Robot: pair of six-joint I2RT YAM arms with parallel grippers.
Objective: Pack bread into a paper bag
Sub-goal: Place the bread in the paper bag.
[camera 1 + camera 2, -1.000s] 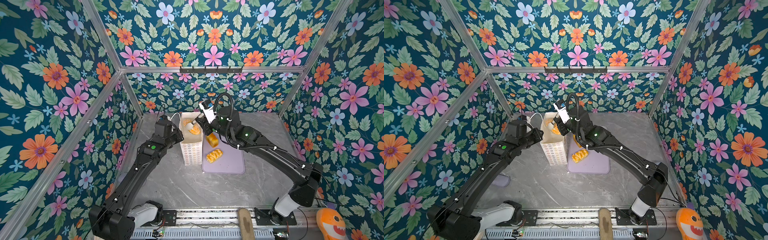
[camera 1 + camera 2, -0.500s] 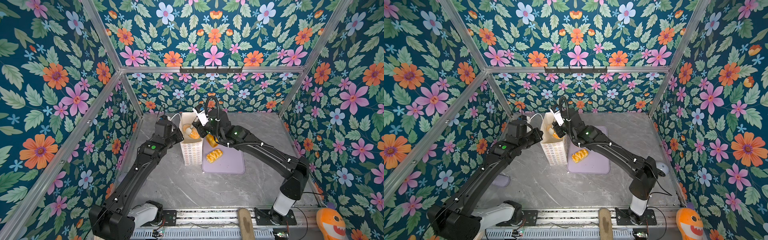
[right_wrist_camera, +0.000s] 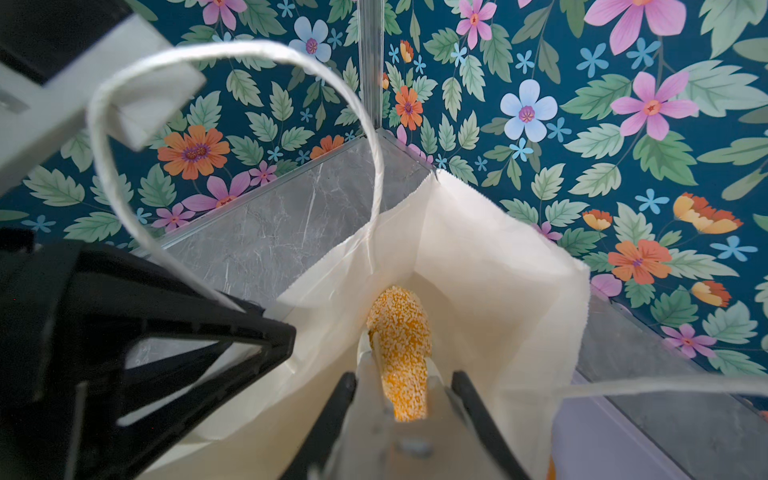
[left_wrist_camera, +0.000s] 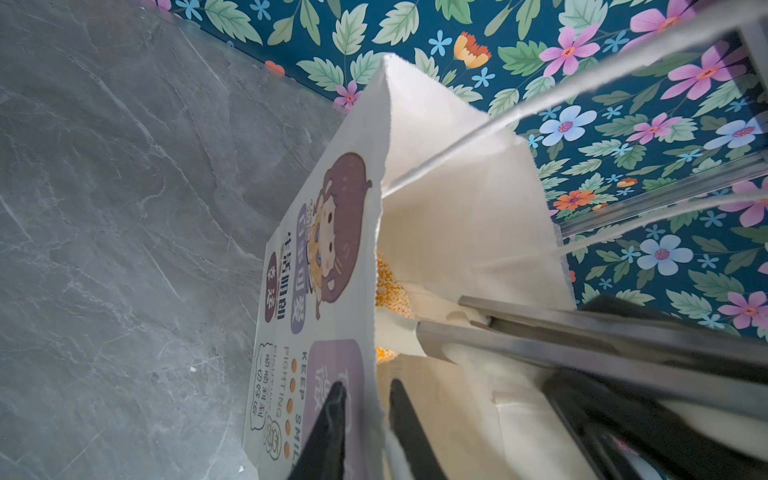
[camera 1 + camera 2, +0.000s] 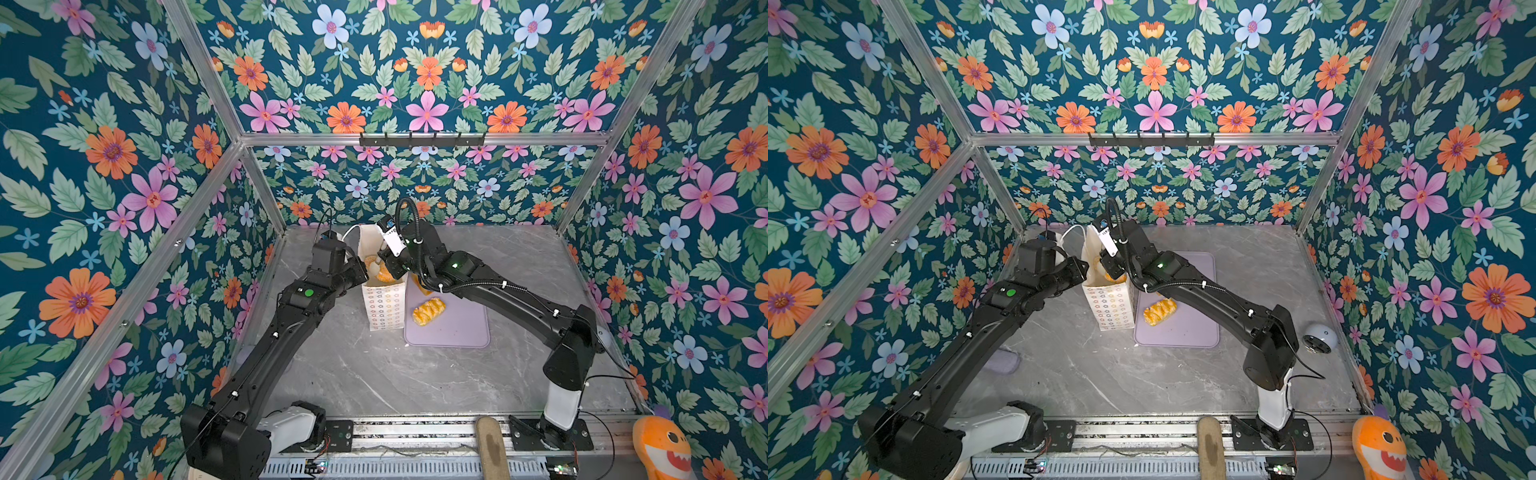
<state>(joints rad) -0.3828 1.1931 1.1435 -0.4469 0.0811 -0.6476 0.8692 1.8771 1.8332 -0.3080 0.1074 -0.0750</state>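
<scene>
Bread (image 5: pixel 429 311) is only partly packed, I'd say not even halfway. Working outward from the robot's end, there's bare table (image 5: pixel 374 374), then the mat (image 5: pixel 457 328), which sits at the bag's 3 o'clock. The braid (image 5: pixel 1160 311) lies on the mat untouched, just beside the bag (image 5: pixel 384 305). At the braid's 12 o'clock another orange piece (image 5: pixel 424 288) peeks out from under the right arm, too covered to say which one it is. So that's at least two left to move.

The bag stands upright just off the table's middle, toward 10 o'clock, with its mouth open. The left gripper (image 4: pixel 366 382) comes in from 9 o'clock and straddles the bag's wall, one finger outside and one inside. I can't tell if it's really nipping the paper or just loose around it. The right gripper (image 3: pixel 402 374) reaches in from 3 o'clock, down inside the mouth, clamped on tongs that hold the seeded roll (image 3: pixel 399 324). The roll hangs between the cream walls and hasn't been let go yet.

I can't make out whether a piece already sits at the bottom, since the gripper blocks the view. My guess is drop this one, then fetch the two on the mat.
</scene>
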